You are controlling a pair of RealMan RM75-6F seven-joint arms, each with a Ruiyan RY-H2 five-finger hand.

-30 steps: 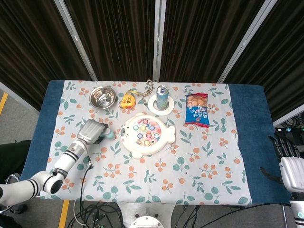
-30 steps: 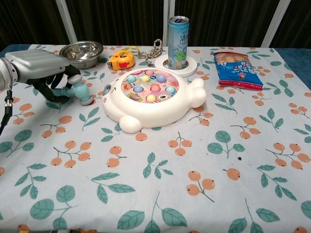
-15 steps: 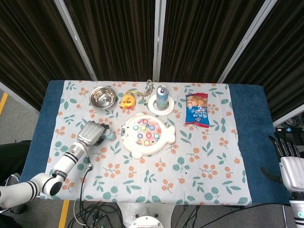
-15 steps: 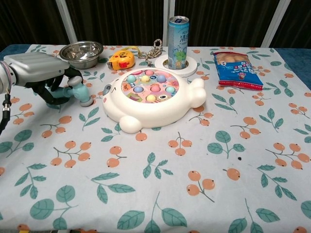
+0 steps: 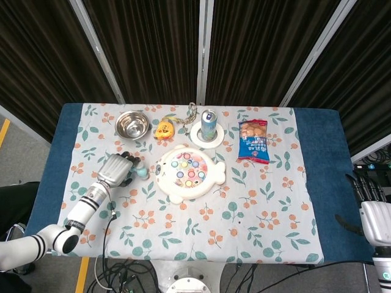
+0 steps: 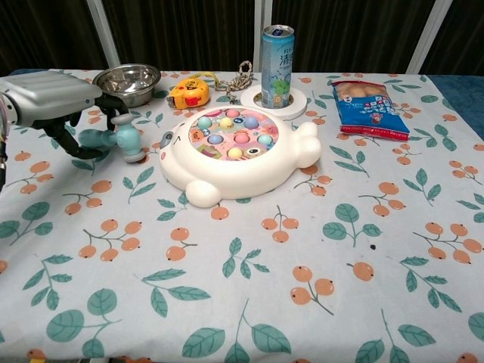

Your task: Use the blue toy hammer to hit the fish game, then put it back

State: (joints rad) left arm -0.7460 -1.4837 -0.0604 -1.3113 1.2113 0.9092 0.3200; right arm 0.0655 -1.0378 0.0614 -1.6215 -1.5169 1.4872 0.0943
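Observation:
The white fish game (image 5: 189, 172) (image 6: 234, 151), with coloured fish in its round top, sits in the middle of the floral tablecloth. The blue toy hammer (image 5: 139, 171) (image 6: 121, 140) lies on the cloth just left of it, head toward the game. My left hand (image 5: 116, 169) (image 6: 49, 96) hovers over the handle end with its fingers spread and lifted off the handle. My right hand (image 5: 371, 210) hangs off the table's right edge, fingers extended and holding nothing; the chest view does not show it.
A steel bowl (image 5: 132, 124) (image 6: 127, 79) stands behind the left hand. A yellow tape measure (image 5: 163, 129) (image 6: 188, 92), a can on a white coaster (image 5: 208, 124) (image 6: 277, 57) and a snack bag (image 5: 254, 140) (image 6: 369, 100) line the back.
My left hand has let go of the hammer's handle and stayed in place with its fingers spreading. The hammer stays on the cloth. The right hand has not moved.

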